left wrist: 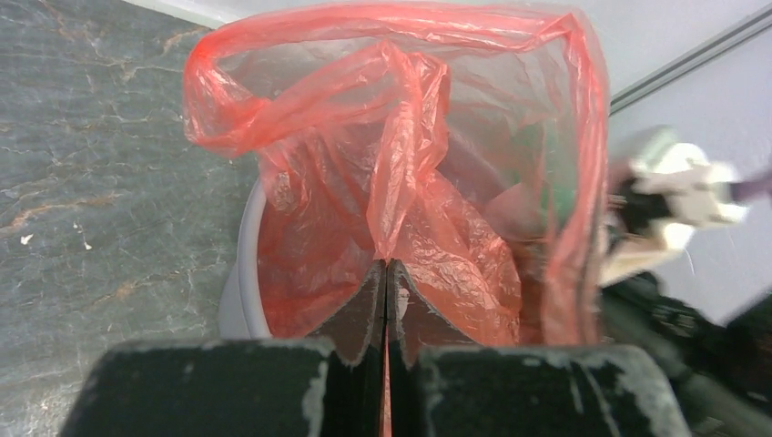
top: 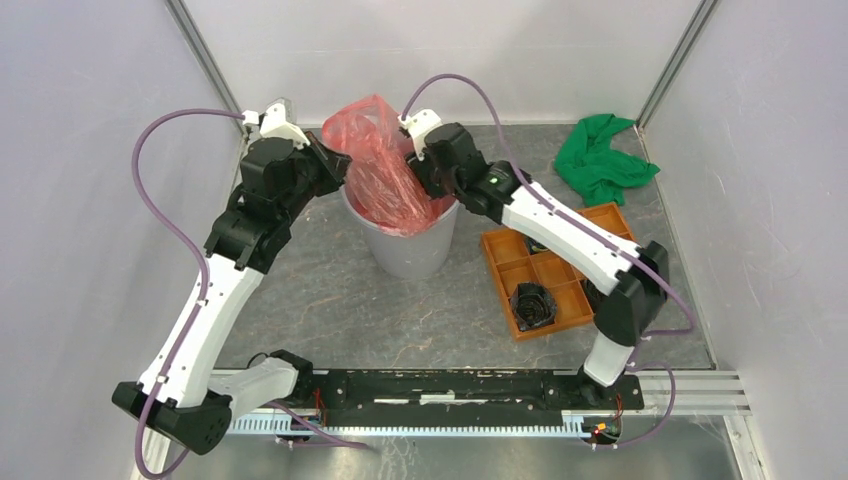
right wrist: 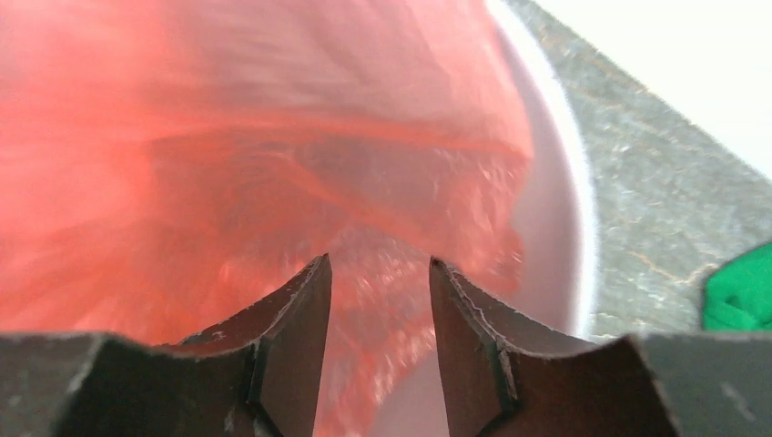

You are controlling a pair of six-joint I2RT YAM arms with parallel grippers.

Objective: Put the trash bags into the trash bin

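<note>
The red-pink trash bag (top: 380, 165) stands in the grey trash bin (top: 410, 250), its top rising above the rim. My left gripper (top: 340, 170) is at the bin's left rim, shut on a fold of the bag (left wrist: 401, 182); its jaws pinch the film (left wrist: 386, 266). The bin's rim shows at the left (left wrist: 241, 273). My right gripper (top: 415, 170) is at the bag's right side, over the bin. In the right wrist view the gripper (right wrist: 380, 269) is open, with bag film (right wrist: 273, 164) in the gap and the bin wall (right wrist: 555, 237) beyond.
An orange compartmented tray (top: 545, 270) with dark objects in it lies right of the bin. A green cloth (top: 600, 155) lies at the back right and shows in the right wrist view (right wrist: 742, 296). White enclosure walls surround the grey table (top: 320, 300).
</note>
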